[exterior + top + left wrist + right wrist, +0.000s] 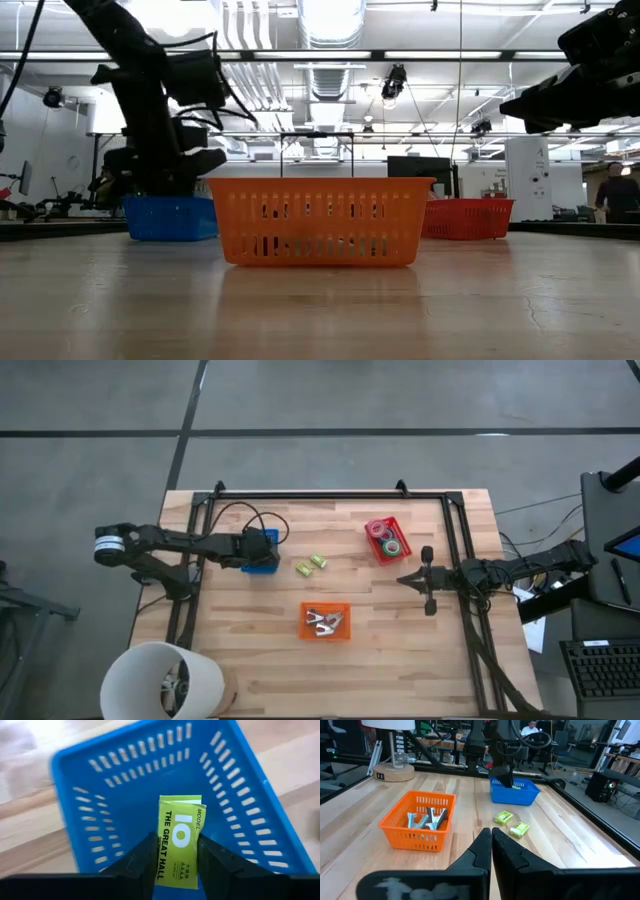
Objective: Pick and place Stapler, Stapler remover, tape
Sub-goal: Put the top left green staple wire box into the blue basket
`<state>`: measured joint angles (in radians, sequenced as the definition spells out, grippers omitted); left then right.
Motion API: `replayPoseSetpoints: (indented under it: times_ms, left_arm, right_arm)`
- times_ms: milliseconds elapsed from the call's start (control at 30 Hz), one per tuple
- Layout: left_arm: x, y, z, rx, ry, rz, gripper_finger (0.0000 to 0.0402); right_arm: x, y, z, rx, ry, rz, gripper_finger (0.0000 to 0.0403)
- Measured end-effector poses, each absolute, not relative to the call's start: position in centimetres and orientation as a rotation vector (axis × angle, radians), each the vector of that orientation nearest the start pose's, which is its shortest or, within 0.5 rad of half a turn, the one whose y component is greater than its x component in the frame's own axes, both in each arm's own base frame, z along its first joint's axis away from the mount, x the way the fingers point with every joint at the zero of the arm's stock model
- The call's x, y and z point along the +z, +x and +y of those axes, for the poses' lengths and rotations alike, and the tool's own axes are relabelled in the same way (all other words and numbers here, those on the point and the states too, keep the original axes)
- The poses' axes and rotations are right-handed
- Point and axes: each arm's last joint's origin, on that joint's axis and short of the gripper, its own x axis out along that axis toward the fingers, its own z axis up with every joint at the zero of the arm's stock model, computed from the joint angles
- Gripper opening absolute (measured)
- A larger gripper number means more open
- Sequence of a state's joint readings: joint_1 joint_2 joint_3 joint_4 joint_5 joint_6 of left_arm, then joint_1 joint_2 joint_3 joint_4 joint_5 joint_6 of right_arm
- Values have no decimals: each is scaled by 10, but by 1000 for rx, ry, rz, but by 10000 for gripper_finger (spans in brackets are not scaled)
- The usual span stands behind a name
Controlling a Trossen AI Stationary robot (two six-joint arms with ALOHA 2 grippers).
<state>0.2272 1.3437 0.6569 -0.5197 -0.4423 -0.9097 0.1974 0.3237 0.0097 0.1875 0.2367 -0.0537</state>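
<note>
The left claw (176, 865) hangs inside the blue basket (240, 785), its fingers partly spread around a yellow-green staple box (179, 840); whether they pinch it or merely flank it I cannot tell, so the release looks underway or just about to happen. The box lies between the fingers with its long axis running straight ahead of the claw, above the basket floor. Two more yellow-green boxes (311, 565) lie on the bench (250, 660) just beyond the basket on the side away from the left arm, nearer this claw than the other. Farther out sit an orange basket (326, 621) holding metal staple removers (426, 818) and a red basket (388, 540) holding tape rolls (385, 536). The right claw (404, 580) waits closed and empty by the red basket.
</note>
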Motion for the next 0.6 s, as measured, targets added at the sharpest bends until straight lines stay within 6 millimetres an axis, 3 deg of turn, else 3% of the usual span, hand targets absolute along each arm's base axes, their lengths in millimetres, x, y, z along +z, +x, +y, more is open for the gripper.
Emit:
replayPoseSetpoints:
  times_ms: [600]
  left_arm:
    - [156, 213, 61, 1028, -666, 841, 129]
  right_arm:
    - [157, 115, 16, -36, -80, 125, 8]
